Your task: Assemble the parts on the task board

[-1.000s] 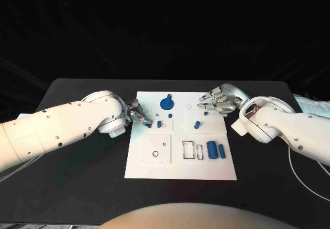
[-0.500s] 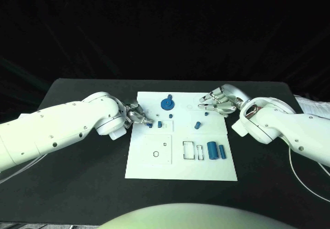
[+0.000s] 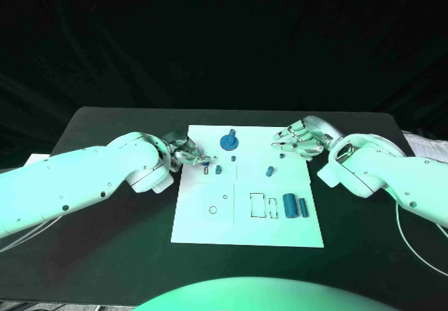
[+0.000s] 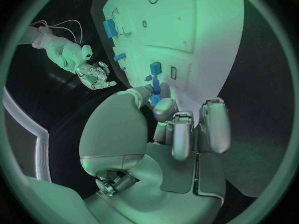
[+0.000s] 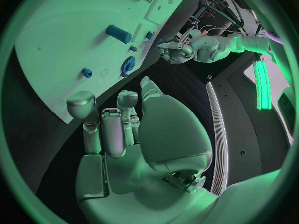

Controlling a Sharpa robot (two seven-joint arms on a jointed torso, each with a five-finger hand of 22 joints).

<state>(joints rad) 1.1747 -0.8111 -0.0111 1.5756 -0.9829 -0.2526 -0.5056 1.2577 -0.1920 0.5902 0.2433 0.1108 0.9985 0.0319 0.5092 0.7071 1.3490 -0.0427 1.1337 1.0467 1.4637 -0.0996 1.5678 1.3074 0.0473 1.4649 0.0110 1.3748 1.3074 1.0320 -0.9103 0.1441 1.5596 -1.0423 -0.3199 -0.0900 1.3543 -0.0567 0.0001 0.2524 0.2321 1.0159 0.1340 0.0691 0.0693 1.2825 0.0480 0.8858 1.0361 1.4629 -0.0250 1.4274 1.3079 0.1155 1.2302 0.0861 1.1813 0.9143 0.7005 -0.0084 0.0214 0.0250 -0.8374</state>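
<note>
Left hand (image 3: pixel 187 154) pinches a small blue part (image 4: pixel 154 90) over the task board's (image 3: pixel 247 227) far-left corner; right hand (image 3: pixel 297 141) hovers empty, fingers apart; advise lowering the part straight, aligned with its recess, before releasing.

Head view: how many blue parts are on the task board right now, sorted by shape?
Gear-shaped disc: 1
Long cylinders: 2
Small pieces: 5, one of them pinched by the left robot hand
Total: 8
</note>
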